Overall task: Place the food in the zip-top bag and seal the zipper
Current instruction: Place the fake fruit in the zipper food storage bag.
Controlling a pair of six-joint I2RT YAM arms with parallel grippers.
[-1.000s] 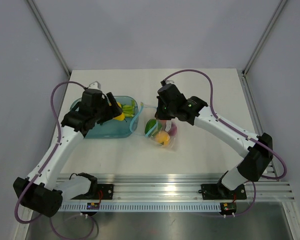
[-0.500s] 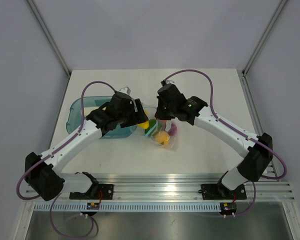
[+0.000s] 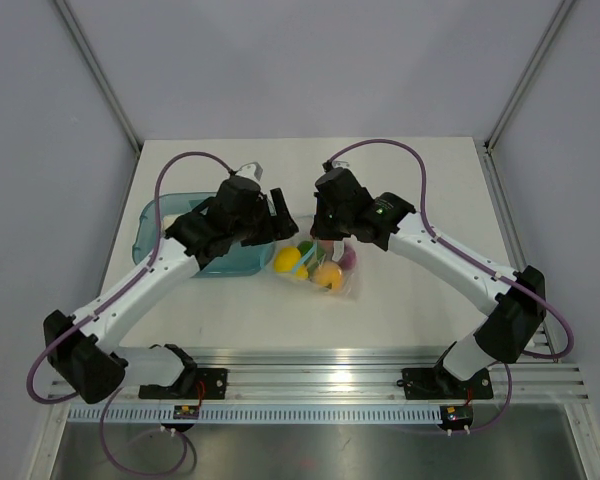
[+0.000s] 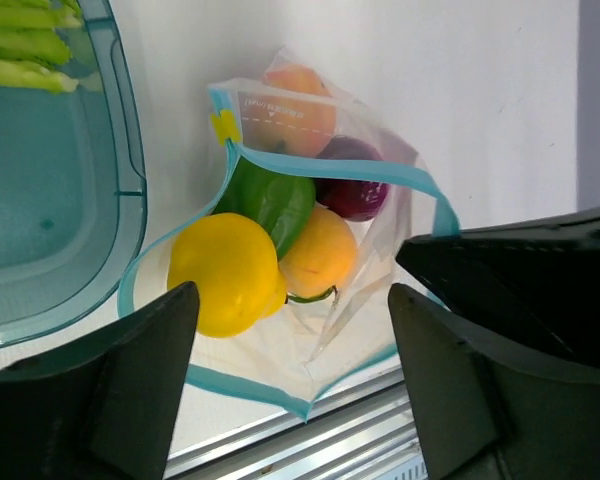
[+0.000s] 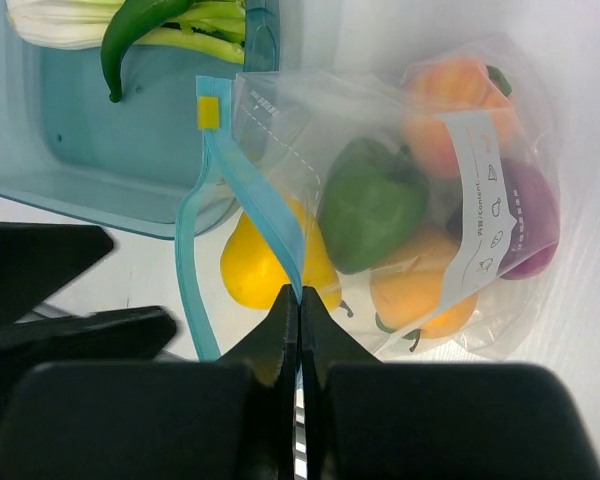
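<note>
On the white table (image 3: 400, 180) a teal tray (image 4: 40, 200) sits just beside the clear bag (image 5: 460, 150), which lies with its mouth gaping. The right gripper (image 5: 298, 310) is pinched tight on the bag's blue zipper (image 5: 265, 220). The left gripper (image 4: 290, 300) hangs spread wide and empty above the yellow fruit (image 4: 225, 272) in the mouth.

- My top camera sits above and behind my bases, looking down over the whole desk (image 3: 400, 310).
- My left wrist camera hangs close above the zip-top bag (image 4: 320, 330), facing its mouth.
- My right wrist camera is equally close; both wrist views share the bag and the teal tray (image 5: 100, 150) edge.
</note>
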